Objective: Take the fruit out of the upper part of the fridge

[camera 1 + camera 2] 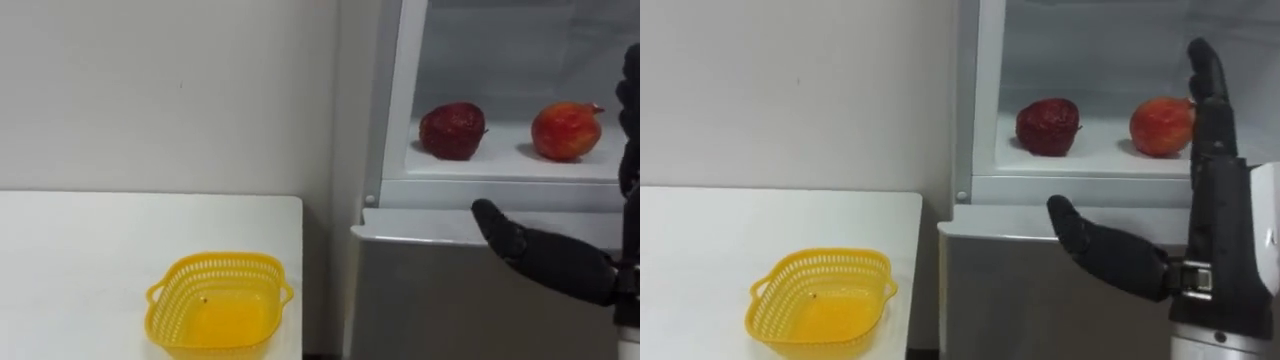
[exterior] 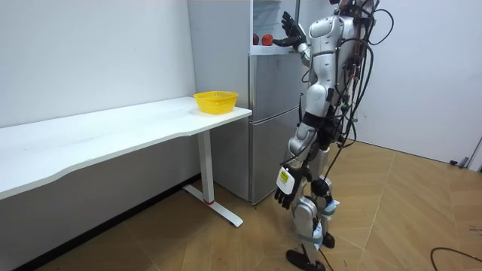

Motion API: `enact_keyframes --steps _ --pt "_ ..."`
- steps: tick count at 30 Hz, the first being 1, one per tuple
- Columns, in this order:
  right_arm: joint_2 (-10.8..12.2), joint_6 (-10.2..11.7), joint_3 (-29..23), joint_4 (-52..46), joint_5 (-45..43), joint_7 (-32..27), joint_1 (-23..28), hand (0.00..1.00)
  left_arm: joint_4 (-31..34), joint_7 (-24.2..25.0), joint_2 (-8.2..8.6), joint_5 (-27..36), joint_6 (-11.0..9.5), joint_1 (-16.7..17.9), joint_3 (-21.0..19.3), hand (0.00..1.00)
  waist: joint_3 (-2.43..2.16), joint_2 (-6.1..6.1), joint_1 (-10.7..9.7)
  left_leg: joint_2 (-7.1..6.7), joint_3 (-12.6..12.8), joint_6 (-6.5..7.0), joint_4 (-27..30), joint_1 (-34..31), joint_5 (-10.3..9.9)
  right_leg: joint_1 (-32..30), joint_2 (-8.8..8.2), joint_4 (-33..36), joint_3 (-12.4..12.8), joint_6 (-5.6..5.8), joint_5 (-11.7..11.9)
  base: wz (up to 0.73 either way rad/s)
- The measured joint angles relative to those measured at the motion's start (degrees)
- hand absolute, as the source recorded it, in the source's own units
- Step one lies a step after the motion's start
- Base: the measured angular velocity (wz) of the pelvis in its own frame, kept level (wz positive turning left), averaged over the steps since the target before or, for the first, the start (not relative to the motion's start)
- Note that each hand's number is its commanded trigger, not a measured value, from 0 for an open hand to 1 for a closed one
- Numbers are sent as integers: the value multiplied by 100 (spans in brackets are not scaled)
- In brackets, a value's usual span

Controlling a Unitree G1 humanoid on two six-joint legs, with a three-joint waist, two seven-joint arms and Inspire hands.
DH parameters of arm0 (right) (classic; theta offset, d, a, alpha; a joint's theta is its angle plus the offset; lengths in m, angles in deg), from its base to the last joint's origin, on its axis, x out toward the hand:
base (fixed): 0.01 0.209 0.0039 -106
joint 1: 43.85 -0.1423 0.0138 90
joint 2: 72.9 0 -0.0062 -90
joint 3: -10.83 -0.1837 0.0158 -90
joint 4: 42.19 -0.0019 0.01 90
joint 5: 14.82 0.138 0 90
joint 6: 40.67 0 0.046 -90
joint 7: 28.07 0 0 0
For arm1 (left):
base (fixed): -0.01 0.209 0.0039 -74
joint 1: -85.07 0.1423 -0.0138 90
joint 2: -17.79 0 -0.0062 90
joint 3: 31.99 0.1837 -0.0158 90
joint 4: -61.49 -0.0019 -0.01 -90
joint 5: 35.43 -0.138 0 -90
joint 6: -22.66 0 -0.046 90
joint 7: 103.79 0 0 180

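Right hand raised, fingers straight and upright, red pomegranate just left of the fingers, dark red apple farther left, yellow basket well down-left.

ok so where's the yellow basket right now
In the left eye view the yellow basket sits low and left of centre, on the white table near its right edge, just left of the fridge.
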Motion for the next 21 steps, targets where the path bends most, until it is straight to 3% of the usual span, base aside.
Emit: enact_keyframes --steps 8,11,18,21 --pt "-128 -26 -145 807 581 -8 -760 0 12 72 -11 -22 119 30 -144 0 14 -97 22 -11 -152 0 5 -23 1 60 0 -67 -107 -1 0 8" --pt "-254 -251 -199 1128 585 -4 -1049 0 4 126 -13 -50 185 -8 -201 0 17 -121 106 -12 -200 0 2 -33 1 66 -9 -63 -178 0 1 5" --pt "-324 -498 -197 1883 907 225 -1556 0 16 145 8 -280 344 -61 -211 0 32 -161 172 -20 -356 0 -4 -24 2 146 -19 -79 -316 0 1 9" --pt "-408 -509 -197 1948 1268 301 -1611 0 131 134 7 -279 344 -53 -267 0 32 -163 247 -23 -392 -1 -4 -39 2 150 -19 -80 -329 0 1 6"
